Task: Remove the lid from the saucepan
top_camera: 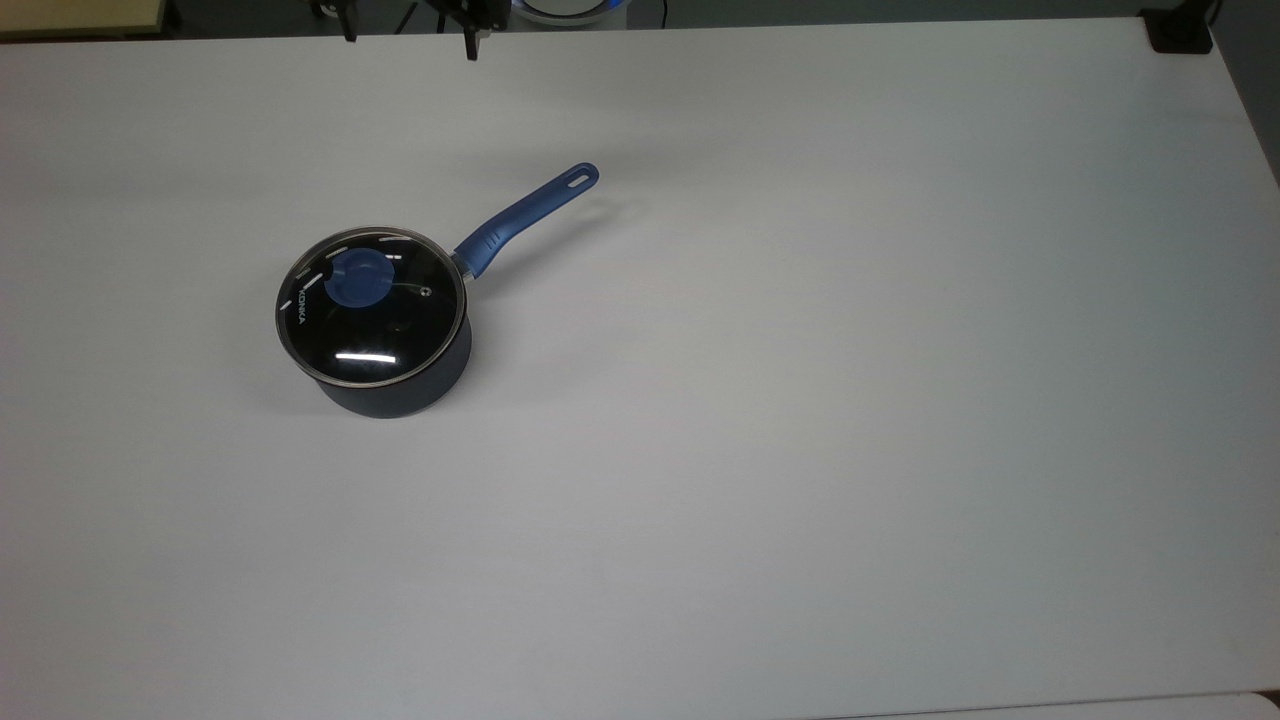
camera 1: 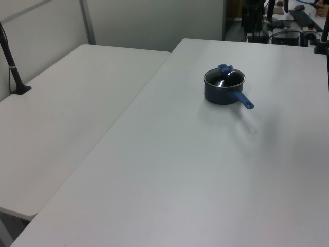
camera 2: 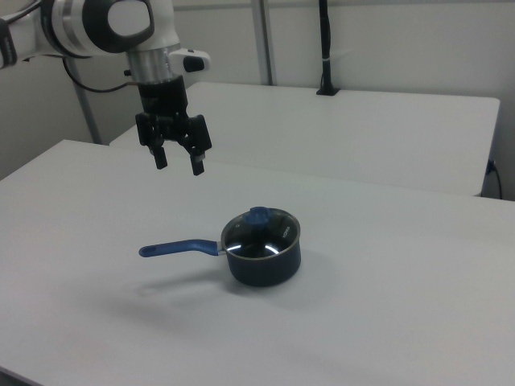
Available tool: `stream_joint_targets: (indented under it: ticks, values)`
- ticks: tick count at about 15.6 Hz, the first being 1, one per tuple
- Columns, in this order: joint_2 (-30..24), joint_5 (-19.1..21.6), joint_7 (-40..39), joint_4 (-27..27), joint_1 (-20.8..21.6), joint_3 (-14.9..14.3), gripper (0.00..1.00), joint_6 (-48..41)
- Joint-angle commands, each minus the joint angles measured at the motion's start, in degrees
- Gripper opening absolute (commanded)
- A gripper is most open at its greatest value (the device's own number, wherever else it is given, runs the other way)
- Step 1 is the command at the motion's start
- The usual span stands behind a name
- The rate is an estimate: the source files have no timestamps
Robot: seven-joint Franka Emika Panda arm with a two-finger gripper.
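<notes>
— Where is the saucepan [camera 2: 262, 257] relative to the gripper [camera 2: 178, 162]?
— In the right view, below it and to its right, on the table [camera 2: 386, 322]. The lid [camera 2: 259, 230] sits on the saucepan.
— And the handle [camera 2: 179, 248]?
— It reaches toward the right view's left, ending almost under the gripper.

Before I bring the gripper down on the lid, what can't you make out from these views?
- Saucepan contents: top view, glare on the lid masks them.
- Knob shape: left view, too small.
- Gripper height above the table: right view, no way to gauge it.
- Arm: right view, cut off by the right view's left edge.
</notes>
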Motion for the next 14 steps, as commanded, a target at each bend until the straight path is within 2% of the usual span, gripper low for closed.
stream_joint_targets:
  ticks: [1,6,9,14]
  values:
    - [1.0,0.2,-0.4,0.4,0.4,-0.1,1.0,3.2]
    - [2.0,1.0,-0.5,0.3,0.0,-0.4,1.0,6.6]
    - [5.3,1.4,-0.6,0.2,0.1,-3.6,1.0,12.9]
    - [10.2,1.8,-5.8,0.0,0.1,-6.3,1.0,20.4]
